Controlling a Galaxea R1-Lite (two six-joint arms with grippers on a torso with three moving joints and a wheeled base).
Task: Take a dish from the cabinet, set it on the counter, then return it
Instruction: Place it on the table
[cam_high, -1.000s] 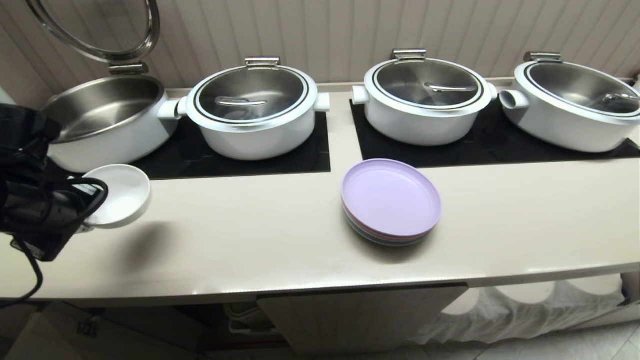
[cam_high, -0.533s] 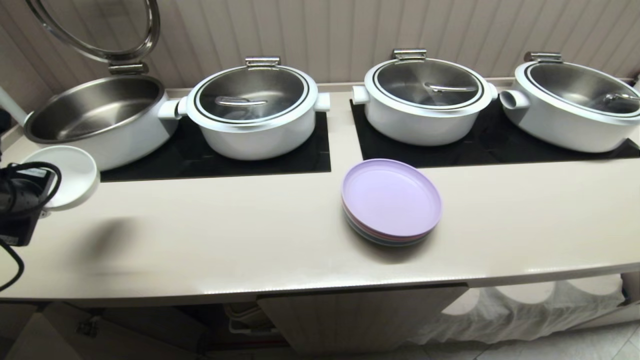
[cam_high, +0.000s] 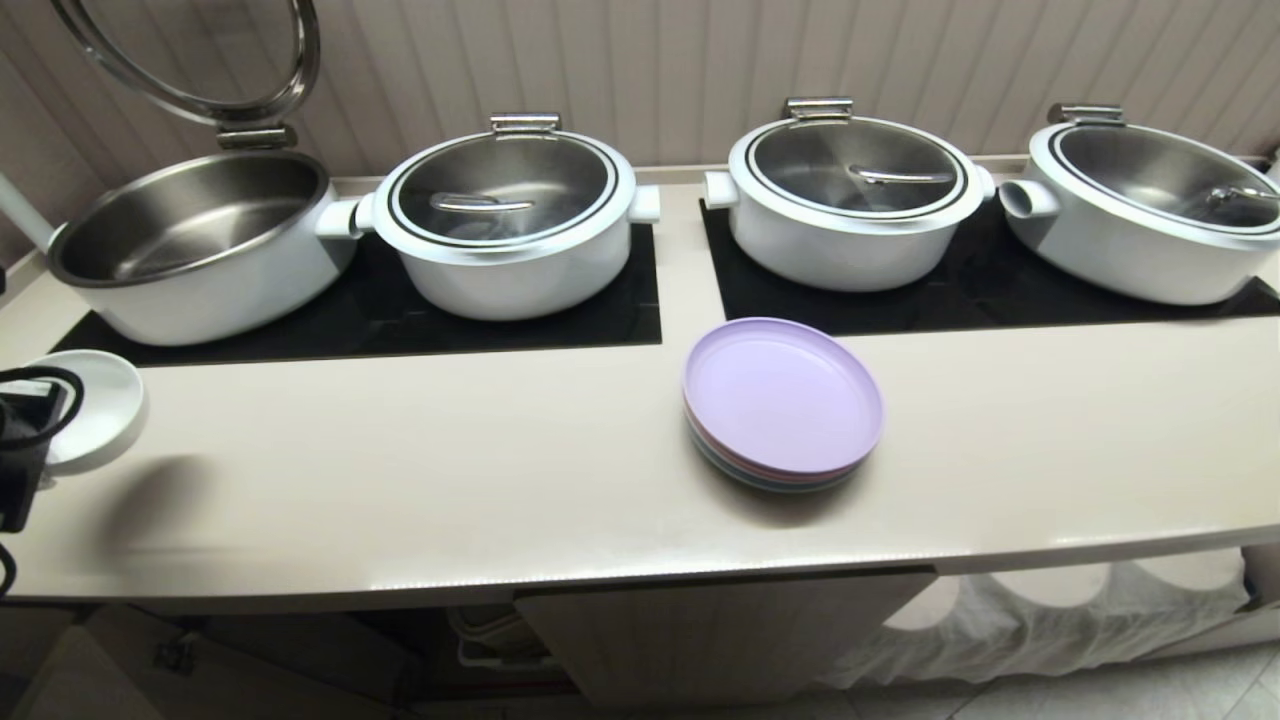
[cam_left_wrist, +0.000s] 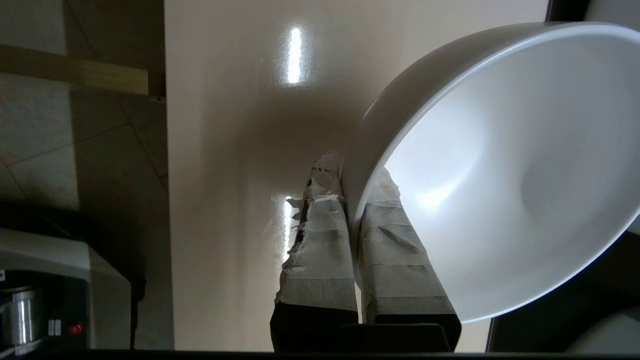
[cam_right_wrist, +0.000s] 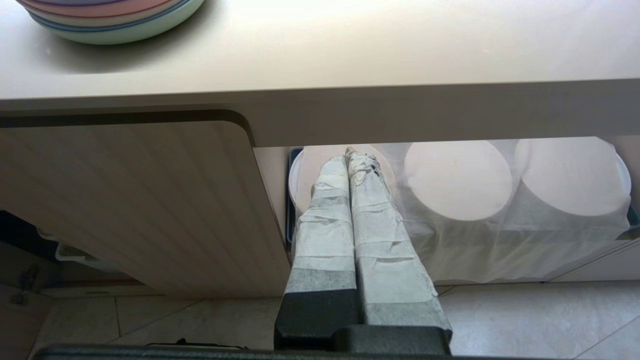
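Surface: a long beige surface (cam_high: 500, 480) with two black inset panels (cam_high: 500, 320), backed by a ribbed wall.
Pots: four white pots along the back; the one at 10 o'clock (cam_high: 190, 250) stands open with its lid raised, and the other three are covered.
Plates: a stack of plates (cam_high: 782, 402), lilac on top, just right of centre on the surface.
Bowl: the small white bowl (cam_high: 95, 410) is at 9 o'clock, at the far left end, lifted clear of the surface with its shadow below it, and tilted.
Left hand: the left hand (cam_left_wrist: 352, 210) is closed on the bowl's rim, one taped finger (cam_left_wrist: 320, 240) outside the wall and one inside.
Right hand: the right hand (cam_right_wrist: 350, 160) hangs below the surface edge, its fingers pressed together on nothing, in front of the cabinet (cam_right_wrist: 140, 200) and a white cloth (cam_right_wrist: 500, 240).
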